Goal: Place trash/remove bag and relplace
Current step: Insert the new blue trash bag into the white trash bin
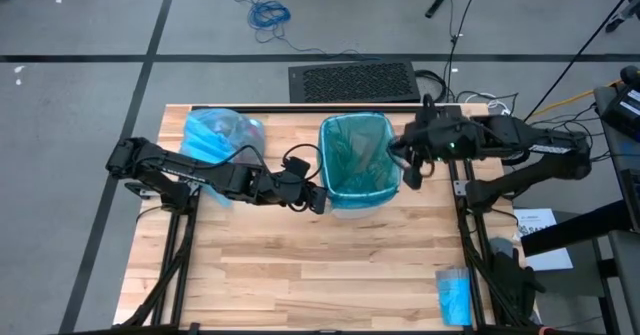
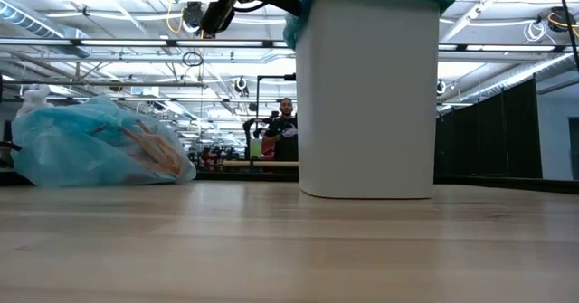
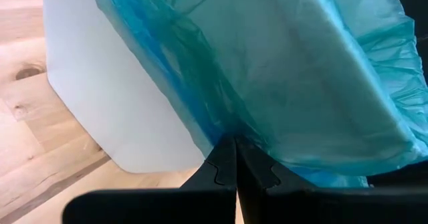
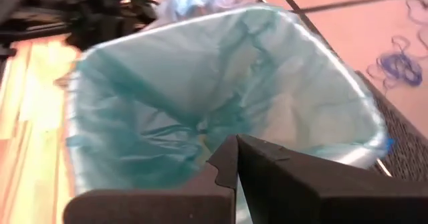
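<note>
Two arms close on the white bin [image 1: 355, 200] standing mid-desk toward the far edge. A teal-green liner [image 1: 357, 157] lines it and folds over its rim. The sky-blue bag [image 1: 218, 137], tied with brownish trash inside, lies on the desk [image 1: 300, 275] at far left, well apart from the bin. The left gripper [image 1: 312, 197] sits at the bin's near-left corner, fingers [image 3: 224, 170] together, tips against the liner's overhang; whether they pinch plastic I cannot tell. The right gripper [image 1: 410, 170] hovers just off the bin's right rim, fingers [image 4: 231, 160] together, nothing held, looking down into the liner. So the liner's edge lies right of the left fingers and left of the right ones; the left ones are nearer. A blue roll [image 1: 453, 295] lies near right. Behind the bare wooden desk the low view shows a person [image 2: 285, 127] far off in the room.
</note>
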`<action>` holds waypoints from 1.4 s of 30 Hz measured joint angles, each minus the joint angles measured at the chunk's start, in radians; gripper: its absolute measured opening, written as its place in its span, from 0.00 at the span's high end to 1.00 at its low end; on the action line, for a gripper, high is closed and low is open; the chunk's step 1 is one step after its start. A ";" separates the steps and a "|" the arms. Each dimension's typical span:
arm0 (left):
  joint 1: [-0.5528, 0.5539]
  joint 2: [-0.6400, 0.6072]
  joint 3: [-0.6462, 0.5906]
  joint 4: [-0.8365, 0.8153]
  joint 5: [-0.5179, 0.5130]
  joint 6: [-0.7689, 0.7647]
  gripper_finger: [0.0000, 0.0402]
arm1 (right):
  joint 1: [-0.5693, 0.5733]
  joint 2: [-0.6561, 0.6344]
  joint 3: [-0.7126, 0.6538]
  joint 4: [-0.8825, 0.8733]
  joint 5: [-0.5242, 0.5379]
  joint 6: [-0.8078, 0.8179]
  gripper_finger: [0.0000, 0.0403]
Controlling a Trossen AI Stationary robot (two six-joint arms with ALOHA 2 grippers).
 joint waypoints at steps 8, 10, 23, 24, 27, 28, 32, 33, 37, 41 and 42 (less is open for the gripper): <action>0.000 0.000 0.000 -0.001 0.000 0.007 1.00 | 0.241 0.015 -0.009 -0.036 0.290 0.125 1.00; 0.000 0.000 0.000 0.000 0.000 0.012 1.00 | 0.282 0.011 -0.043 -0.029 0.310 0.181 1.00; 0.001 -0.001 0.000 0.009 0.036 0.077 1.00 | 0.583 0.008 -0.213 0.184 0.739 0.378 1.00; 0.002 -0.001 0.000 0.009 0.045 0.088 1.00 | 0.588 0.008 -0.212 0.208 0.760 0.366 1.00; 0.011 -0.001 0.000 0.016 0.063 0.131 1.00 | 0.604 0.015 -0.212 0.268 0.776 0.328 1.00; 0.016 -0.001 0.000 0.017 0.074 0.140 1.00 | 0.608 0.018 -0.212 0.278 0.762 0.313 1.00; 0.031 -0.001 0.000 0.022 0.111 0.188 1.00 | 0.624 0.055 -0.212 0.237 0.663 0.289 1.00; 0.033 -0.001 0.000 0.022 0.114 0.193 1.00 | 0.624 0.068 -0.212 0.215 0.642 0.296 1.00; 0.045 -0.001 0.000 0.023 0.138 0.218 1.00 | 0.623 0.117 -0.212 0.142 0.570 0.334 1.00; 0.054 -0.001 0.000 0.041 0.165 0.233 1.00 | 0.623 0.167 -0.212 0.093 0.563 0.341 1.00; 0.055 -0.001 0.000 0.052 0.170 0.234 1.00 | 0.623 0.176 -0.212 0.086 0.563 0.346 1.00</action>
